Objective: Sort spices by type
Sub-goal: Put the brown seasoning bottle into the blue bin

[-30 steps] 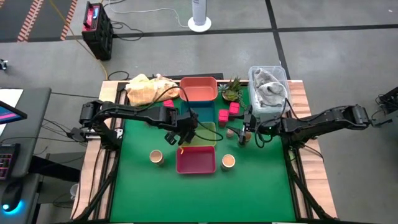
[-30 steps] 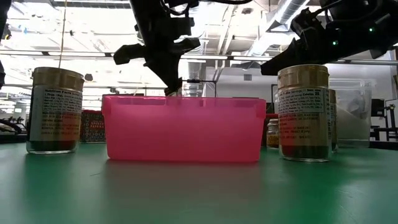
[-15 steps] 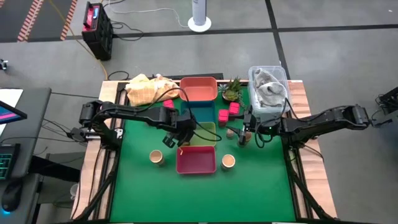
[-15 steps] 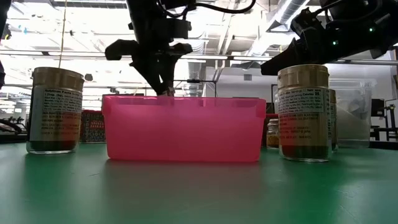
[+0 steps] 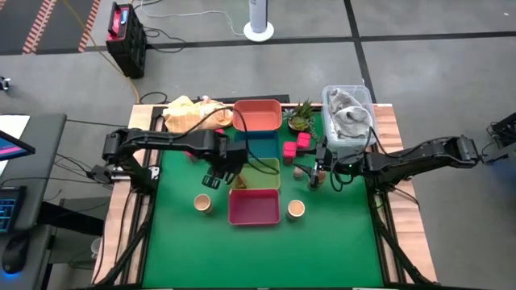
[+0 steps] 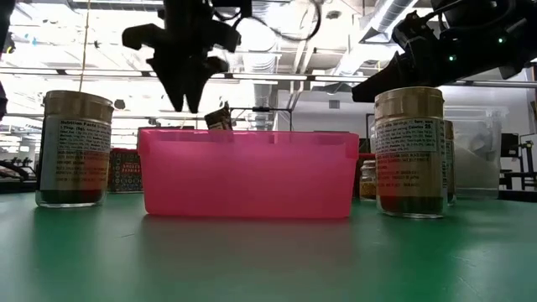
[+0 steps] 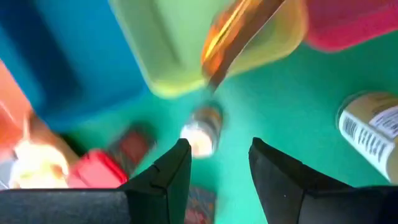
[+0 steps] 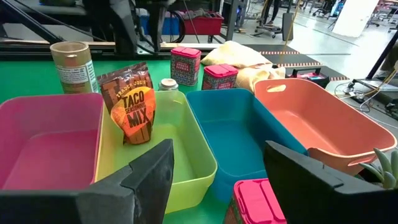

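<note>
The brown-orange taco-mix packet [image 8: 127,107] stands in the yellow-green tray [image 8: 186,152], leaning on its wall next to the pink tray [image 6: 247,172]. My left gripper [image 5: 213,179] is open, above the table left of that tray, holding nothing; a small grey-topped shaker [image 7: 202,127] stands on the mat in front of it. Two tan-lidded jars [image 5: 202,203] [image 5: 296,209] flank the pink tray. Magenta packs [image 5: 295,145] sit beside the blue tray [image 8: 239,134]; two more [image 8: 185,62] stand beyond the trays. My right gripper [image 5: 317,175] waits open, right of the trays.
A coral tray [image 5: 258,115] lies at the far end of the tray row. A green plant [image 5: 301,118], a clear bin of cloth [image 5: 348,113] and a tan cloth heap [image 5: 187,114] line the far edge. Green mat lies bare toward the near edge [image 5: 258,254].
My left gripper has let go of the packet in the yellow-green tray, risen, and moved toward the table's left. The packet has stayed behind, standing tilted in the tray. My right arm has kept still.
</note>
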Controlling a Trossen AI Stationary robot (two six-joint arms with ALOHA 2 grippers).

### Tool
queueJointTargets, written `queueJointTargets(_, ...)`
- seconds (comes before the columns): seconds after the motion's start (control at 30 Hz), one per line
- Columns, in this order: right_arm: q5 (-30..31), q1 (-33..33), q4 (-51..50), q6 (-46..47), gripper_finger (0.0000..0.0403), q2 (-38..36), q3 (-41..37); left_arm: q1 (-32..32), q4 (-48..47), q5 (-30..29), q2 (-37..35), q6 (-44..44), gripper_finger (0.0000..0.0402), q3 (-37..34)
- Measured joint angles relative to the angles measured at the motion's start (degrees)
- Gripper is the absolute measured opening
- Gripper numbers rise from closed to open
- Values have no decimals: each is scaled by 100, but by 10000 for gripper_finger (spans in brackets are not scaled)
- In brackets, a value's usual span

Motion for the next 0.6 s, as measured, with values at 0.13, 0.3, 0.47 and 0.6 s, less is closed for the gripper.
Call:
queueJointTargets(0.13, 0, 0, -41, 34, 276, -2, 0, 320, -174, 382, 0, -421, 155, -4)
queueJointTargets(0.3, 0, 0, -63, 35, 276, -2, 0, 563, 67, 649, -9, -533, 155, -134)
queueJointTargets(0.47, 0, 0, -177, 74, 276, -2, -2, 605, 560, 676, 2, -412, 155, -795)
queueJointTargets(0.6, 0, 0, -188, 72, 276, -2, -2, 596, 1012, 679, -149, -440, 155, -1275)
